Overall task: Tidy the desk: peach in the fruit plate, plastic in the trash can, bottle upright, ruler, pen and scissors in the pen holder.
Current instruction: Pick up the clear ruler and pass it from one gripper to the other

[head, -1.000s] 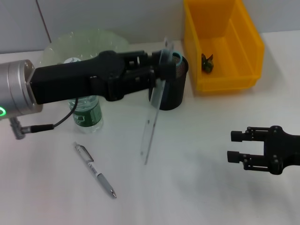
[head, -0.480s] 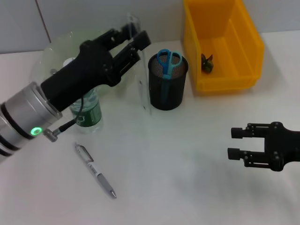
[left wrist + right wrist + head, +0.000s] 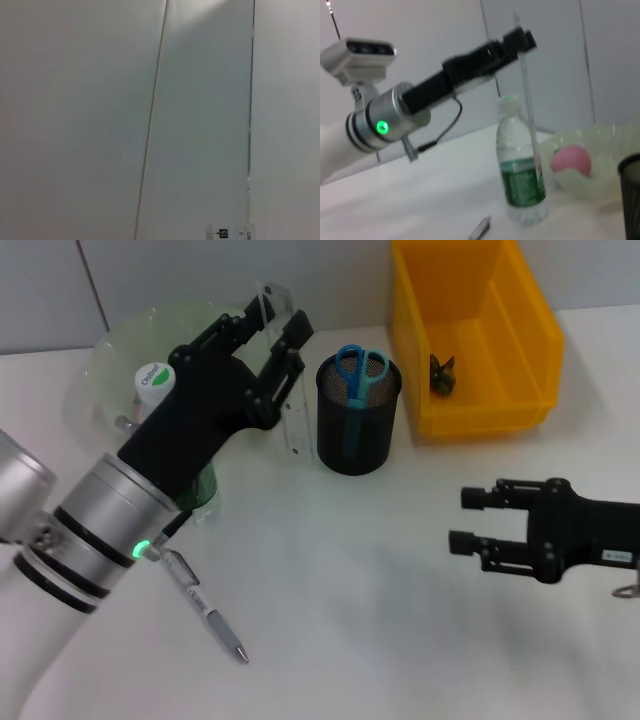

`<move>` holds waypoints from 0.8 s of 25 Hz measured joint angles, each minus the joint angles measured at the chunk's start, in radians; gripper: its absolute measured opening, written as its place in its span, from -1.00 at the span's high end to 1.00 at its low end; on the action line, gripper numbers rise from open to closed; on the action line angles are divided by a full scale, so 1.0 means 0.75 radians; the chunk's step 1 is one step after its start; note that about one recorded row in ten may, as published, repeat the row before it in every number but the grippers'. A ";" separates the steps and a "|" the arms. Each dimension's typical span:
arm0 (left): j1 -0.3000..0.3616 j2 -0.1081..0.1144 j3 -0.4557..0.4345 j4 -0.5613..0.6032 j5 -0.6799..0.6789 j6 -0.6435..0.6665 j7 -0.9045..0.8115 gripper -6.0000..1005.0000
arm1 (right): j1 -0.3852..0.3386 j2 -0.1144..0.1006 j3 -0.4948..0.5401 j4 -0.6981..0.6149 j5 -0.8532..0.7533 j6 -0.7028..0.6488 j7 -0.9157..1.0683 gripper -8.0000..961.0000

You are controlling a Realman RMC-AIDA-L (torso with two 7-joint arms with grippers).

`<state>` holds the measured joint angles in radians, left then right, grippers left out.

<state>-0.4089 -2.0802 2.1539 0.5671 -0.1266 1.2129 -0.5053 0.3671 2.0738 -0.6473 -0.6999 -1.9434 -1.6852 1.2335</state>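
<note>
Left gripper: black, blocky, in the upper left of the head view; its fingers are clamped on the clear plastic ruler, held off the table.
Ruler: a thin, flat, see-through strip with printed marks, standing nearly upright; its lower end hangs just beside the pen holder, outside the rim. In the left wrist view its clear strip runs the full height, with printed marks near the bottom edge.
Pen holder: a round black mesh cup, upper centre of the head view, upright on the white table.
Scissors: blue plastic loop handles sticking up out of the pen holder, blades down inside.
Pen: slim, silver and clear, with a clip, lying flat in the lower left of the head view, well apart from the pen holder.
Bottle: clear ribbed plastic with a green label and white cap, standing upright, mostly hidden behind the left arm in the head view.
Fruit plate: pale green, translucent, with a wavy rim, upper left.
Peach: round and pink, resting in the fruit plate.
Trash can: a rectangular yellow plastic bin, upper right, with a small crumpled dark scrap inside.
Right gripper: black, at the right of the head view, above bare table; fingers spread apart, holding nothing.
</note>
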 joint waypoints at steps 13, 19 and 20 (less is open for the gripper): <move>-0.004 0.000 0.498 0.236 -0.751 -0.118 0.700 0.15 | 0.119 0.016 -0.008 0.485 0.443 0.127 -0.582 -0.28; -0.045 0.000 0.548 0.250 -0.859 -0.147 0.748 0.14 | 0.195 0.017 0.010 0.643 0.495 0.160 -0.763 -0.27; -0.047 0.000 0.551 0.251 -0.861 -0.147 0.749 0.14 | 0.209 0.017 0.015 0.671 0.508 0.164 -0.788 -0.27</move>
<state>-0.4441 -2.0801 2.5669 0.7550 -0.7722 1.1023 0.0563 0.5239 2.0867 -0.6362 -0.1964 -1.5624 -1.5620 0.6425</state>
